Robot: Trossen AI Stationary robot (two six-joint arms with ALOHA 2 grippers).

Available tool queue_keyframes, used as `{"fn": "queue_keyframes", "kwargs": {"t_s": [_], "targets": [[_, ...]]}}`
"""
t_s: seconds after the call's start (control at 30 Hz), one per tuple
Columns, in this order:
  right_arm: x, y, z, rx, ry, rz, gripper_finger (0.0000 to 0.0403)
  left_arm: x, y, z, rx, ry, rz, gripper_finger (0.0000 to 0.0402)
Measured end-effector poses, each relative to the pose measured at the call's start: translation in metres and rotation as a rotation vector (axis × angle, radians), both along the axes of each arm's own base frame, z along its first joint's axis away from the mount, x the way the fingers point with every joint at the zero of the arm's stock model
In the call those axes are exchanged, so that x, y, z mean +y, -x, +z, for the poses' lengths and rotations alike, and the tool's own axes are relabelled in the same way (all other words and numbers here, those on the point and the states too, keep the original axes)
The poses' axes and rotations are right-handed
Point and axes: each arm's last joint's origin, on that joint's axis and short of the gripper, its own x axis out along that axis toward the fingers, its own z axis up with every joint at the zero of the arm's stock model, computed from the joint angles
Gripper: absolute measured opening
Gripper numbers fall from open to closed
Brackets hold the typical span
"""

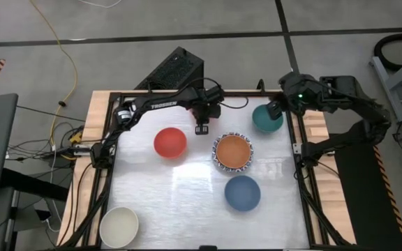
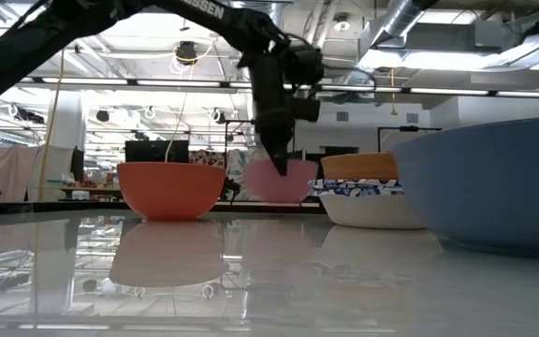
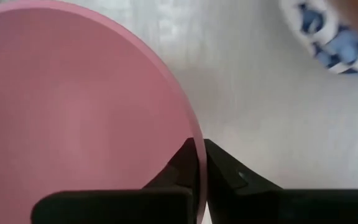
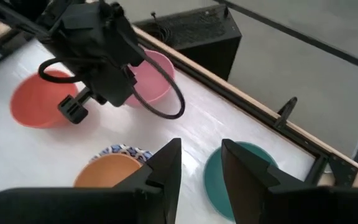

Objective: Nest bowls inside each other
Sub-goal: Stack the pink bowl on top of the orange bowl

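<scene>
The pink bowl (image 4: 154, 78) sits near the worktop's (image 1: 187, 195) far edge, its rim pinched between the closed fingers of the left tool (image 3: 197, 163), and from above that arm hides most of it. Around it stand the red bowl (image 1: 169, 142), the orange bowl (image 1: 233, 150) nested in a blue-patterned bowl (image 1: 217, 162), the blue bowl (image 1: 243, 192) and, well apart, the cream bowl (image 1: 119, 226). The right tool (image 4: 199, 163) hovers half-spread above the dark green bowl (image 1: 265, 119), partly covering it.

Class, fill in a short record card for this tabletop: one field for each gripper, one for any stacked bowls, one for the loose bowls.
Left gripper: shut on rim of plain pink round bowl, table's far side.
Right gripper: jaws apart, above dark green bowl, far right corner.
Stacked: orange bowl inside white blue-patterned bowl.
Loose: red bowl, blue bowl, cream bowl.
</scene>
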Motion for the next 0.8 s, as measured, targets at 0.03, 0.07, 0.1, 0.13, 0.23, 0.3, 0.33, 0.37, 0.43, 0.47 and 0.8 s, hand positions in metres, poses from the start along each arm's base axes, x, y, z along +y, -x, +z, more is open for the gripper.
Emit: {"fn": "queue_keyframes", "kwargs": {"t_s": [0.03, 0.07, 0.1, 0.13, 0.23, 0.3, 0.33, 0.37, 0.43, 0.47, 0.8], "targets": [[0.0, 0.002, 0.001, -0.015, 0.003, 0.0, 0.0134, -0.002, 0.0, 0.004, -0.011, -0.008, -0.002, 0.0], [0.001, 0.004, 0.003, -0.029, 0.005, 0.0, 0.0134, -0.003, 0.001, 0.01, -0.026, -0.014, -0.004, 0.0], [0.001, 0.007, 0.004, -0.044, 0.007, 0.0, 0.0134, -0.005, 0.001, 0.014, -0.037, -0.017, -0.004, 0.0], [0.002, 0.009, 0.006, -0.059, 0.01, 0.0, 0.0134, -0.007, 0.002, 0.018, -0.048, -0.021, -0.004, 0.0], [0.003, 0.018, 0.012, -0.134, 0.023, 0.002, 0.0134, -0.015, 0.004, 0.033, -0.081, -0.034, -0.013, 0.0], [0.005, 0.025, 0.016, -0.183, 0.032, 0.009, 0.0134, -0.023, 0.004, 0.043, -0.114, -0.046, -0.031, 0.0], [0.006, 0.028, 0.018, -0.205, 0.035, 0.014, 0.0134, -0.027, 0.004, 0.048, -0.13, -0.051, -0.047, 0.0], [0.007, 0.031, 0.02, -0.224, 0.038, 0.019, 0.0134, -0.033, 0.004, 0.053, -0.145, -0.05, -0.076, 0.0], [0.009, 0.038, 0.022, -0.245, 0.042, 0.024, 0.0134, -0.046, 0.003, 0.064, -0.189, -0.043, -0.135, 0.0], [0.01, 0.042, 0.022, -0.253, 0.045, 0.024, 0.0134, -0.053, 0.001, 0.069, -0.218, -0.048, -0.158, 0.0], [0.011, 0.052, 0.022, -0.245, 0.055, 0.013, 0.0134, -0.135, -0.015, 0.095, -0.384, -0.112, -0.419, 0.0]]}}
